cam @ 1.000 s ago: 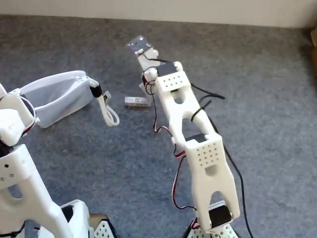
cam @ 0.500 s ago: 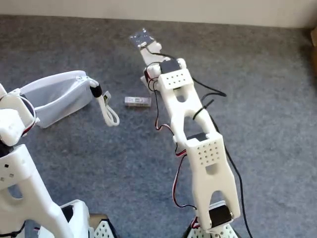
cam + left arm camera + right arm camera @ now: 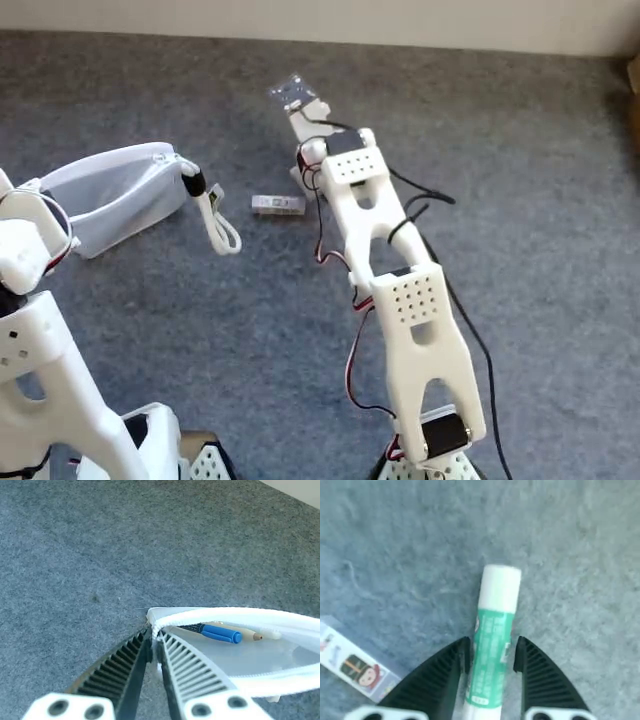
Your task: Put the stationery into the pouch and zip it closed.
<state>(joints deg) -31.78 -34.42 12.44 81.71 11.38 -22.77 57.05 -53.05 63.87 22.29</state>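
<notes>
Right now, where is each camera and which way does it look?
High view: above, off the arms, looking down at the floor; left arm, right arm, pouch show.
Left wrist view: on the left arm, looking along the left fingers, shut on the pouch rim.
Right wrist view: on the right arm, looking down past the right fingers, open around a glue stick.
Shared: high and left wrist views both show the pouch.

the left arm (image 3: pixel 35 340) stood folded at the near edge, its left gripper (image 3: pixel 152 639) pinched tight on the pouch (image 3: pixel 260 655) rim. the right arm (image 3: pixel 400 290) stretched far forward and low, the right gripper (image 3: pixel 491 645) with jaws parted either side of the glue stick (image 3: pixel 497 600).
</notes>
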